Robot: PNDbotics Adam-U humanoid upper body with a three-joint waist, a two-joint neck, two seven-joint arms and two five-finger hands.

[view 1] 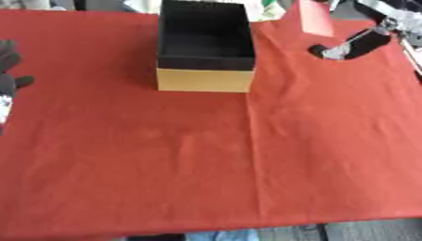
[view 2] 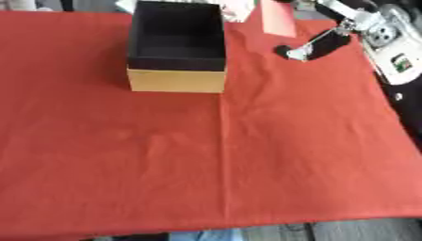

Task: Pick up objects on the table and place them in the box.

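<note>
We see the box [view 1: 205, 47] at the far centre of the red cloth [view 1: 206, 160], its interior dark; contents indiscernible. A pink object remains visible by the right hand. Right hand [view 2: 317, 47] hovers right of it, left hand [view 1: 8, 70] at the left edge; neither grip readable.

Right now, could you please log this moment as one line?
box: open, looks empty | right robot hand: upper right, above cloth | left robot hand: left edge
</note>
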